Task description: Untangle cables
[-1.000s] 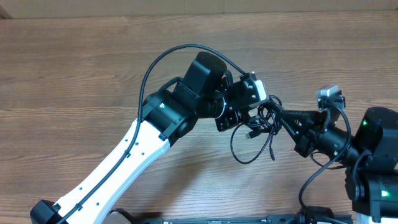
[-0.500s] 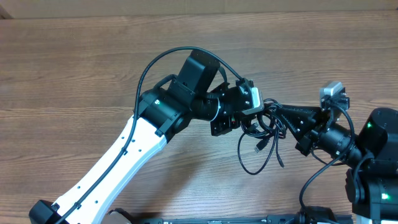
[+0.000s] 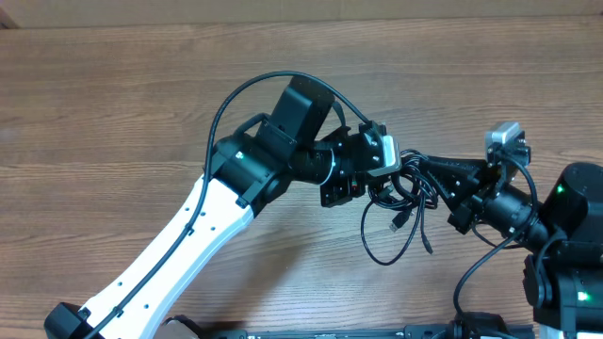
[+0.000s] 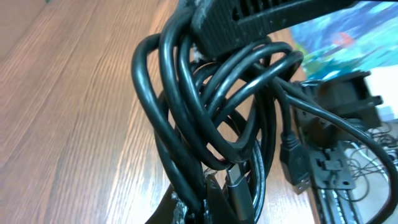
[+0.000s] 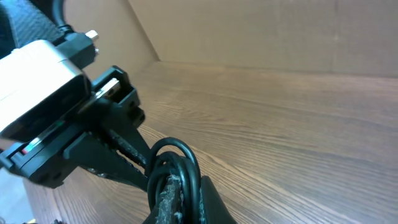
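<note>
Overhead: the cables point(image 3: 403, 196) sit in one knot between the two grippers, right of centre, held up above the table point(image 3: 132, 104). One slack loop and the plug ends trail toward the near edge.

The right gripper point(image 3: 416, 163) is closed down on a loop of the knot. Right wrist view shows its fingers point(image 5: 163, 198) pinched together with cord between them.

The left gripper point(image 3: 377, 181) is nosed into the same knot from the other side. Left wrist view has cord in the middle with the fingertips buried, so I can't tell if it's clamped or just hooked in. One plug point(image 4: 295, 165) hangs free beside the bundle.

The step looks like pulling the knot apart.
- Make sure each gripper has a different cord, otherwise the pull only cinches it.
- Separate slowly and level, and watch the loops.
- If they tighten, ease off, regrip near the free plug and feed it back through the loop.
</note>
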`<state>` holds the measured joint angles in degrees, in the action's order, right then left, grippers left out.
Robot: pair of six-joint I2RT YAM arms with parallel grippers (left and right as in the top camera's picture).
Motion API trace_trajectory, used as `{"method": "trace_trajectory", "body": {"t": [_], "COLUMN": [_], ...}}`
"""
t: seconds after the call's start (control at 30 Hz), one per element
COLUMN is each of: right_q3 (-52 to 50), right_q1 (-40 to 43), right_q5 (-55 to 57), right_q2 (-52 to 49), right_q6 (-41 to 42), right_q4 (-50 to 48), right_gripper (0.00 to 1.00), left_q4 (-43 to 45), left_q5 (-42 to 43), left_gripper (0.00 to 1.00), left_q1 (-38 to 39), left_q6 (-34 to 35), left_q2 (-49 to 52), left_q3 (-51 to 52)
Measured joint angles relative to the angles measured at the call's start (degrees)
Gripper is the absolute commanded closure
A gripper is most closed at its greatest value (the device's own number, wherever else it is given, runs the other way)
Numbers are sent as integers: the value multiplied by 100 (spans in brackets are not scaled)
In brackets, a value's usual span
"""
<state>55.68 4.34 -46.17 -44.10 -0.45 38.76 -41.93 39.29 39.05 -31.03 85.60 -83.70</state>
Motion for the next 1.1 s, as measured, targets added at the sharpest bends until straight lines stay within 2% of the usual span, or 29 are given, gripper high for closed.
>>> {"method": "trace_trajectory", "body": {"t": [0.23, 0.5, 0.9, 0.97, 1.0, 1.1], "right_q3": [9, 20, 20, 20, 20, 20], "right_q1": [9, 13, 13, 13, 13, 13], "right_q5": [313, 424, 463, 463, 468, 466], "right_q2": [-61, -81, -96, -96, -96, -98], "right_q6": [4, 28, 26, 24, 20, 26], "right_q4": [557, 1283, 1628, 1622, 1613, 1563], "right_gripper": [96, 96, 95, 80, 64, 46], "left_q4": [378, 833, 1198, 1196, 1176, 1047], "left_q5": [-1150, -2006, -2629, -2671, -2688, -2756], "left_gripper": [96, 96, 96, 96, 96, 96], "left_q1": [262, 374, 358, 358, 358, 358], "left_q6": [1008, 1878, 2533, 2557, 2555, 2551], "left_q2": [0, 0, 0, 0, 0, 0], "left_q3": [9, 20, 20, 20, 20, 20]}}
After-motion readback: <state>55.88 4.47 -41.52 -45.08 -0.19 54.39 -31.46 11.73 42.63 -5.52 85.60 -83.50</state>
